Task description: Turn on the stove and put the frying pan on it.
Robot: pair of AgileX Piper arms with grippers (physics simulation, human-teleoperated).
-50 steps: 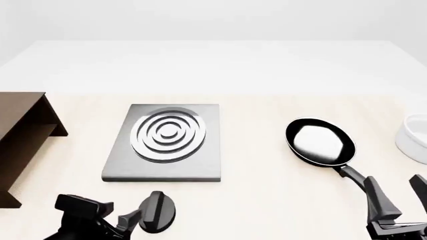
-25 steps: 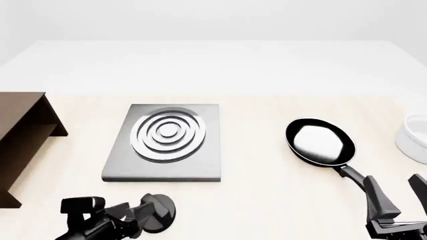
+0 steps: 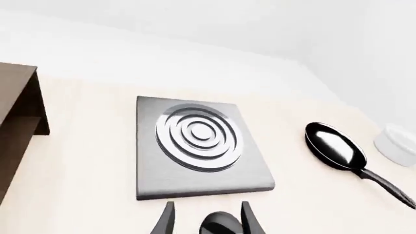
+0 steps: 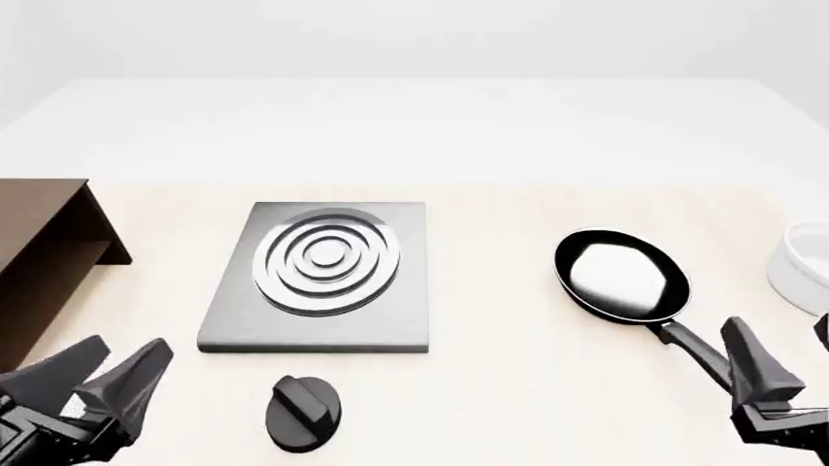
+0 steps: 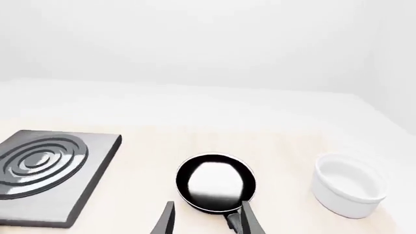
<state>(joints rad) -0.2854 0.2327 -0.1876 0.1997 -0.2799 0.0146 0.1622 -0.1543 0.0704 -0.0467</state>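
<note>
The stove [image 4: 317,277] is a flat grey slab with silver rings, left of the table's middle. Its round black knob [image 4: 305,415] lies on the table just in front of it. My left gripper [image 4: 104,374] is open and empty, left of the knob and apart from it. In the left wrist view the knob [image 3: 221,225] shows between the fingers [image 3: 166,222], beyond their tips. The frying pan [image 4: 619,274] sits to the right, with its handle pointing toward my right gripper [image 4: 790,354]. That gripper is open, with the handle end beside its left finger. The right wrist view shows the pan [image 5: 215,183] just ahead.
A brown wooden cabinet [image 4: 39,272] stands at the left edge of the table. A white bowl [image 4: 803,267] sits at the right edge, beside the pan. The bowl also shows in the right wrist view [image 5: 348,183].
My left gripper has let go of the knob and pulled back to the left. The knob's ridge now sits at a different angle. My right gripper has moved forward slightly.
</note>
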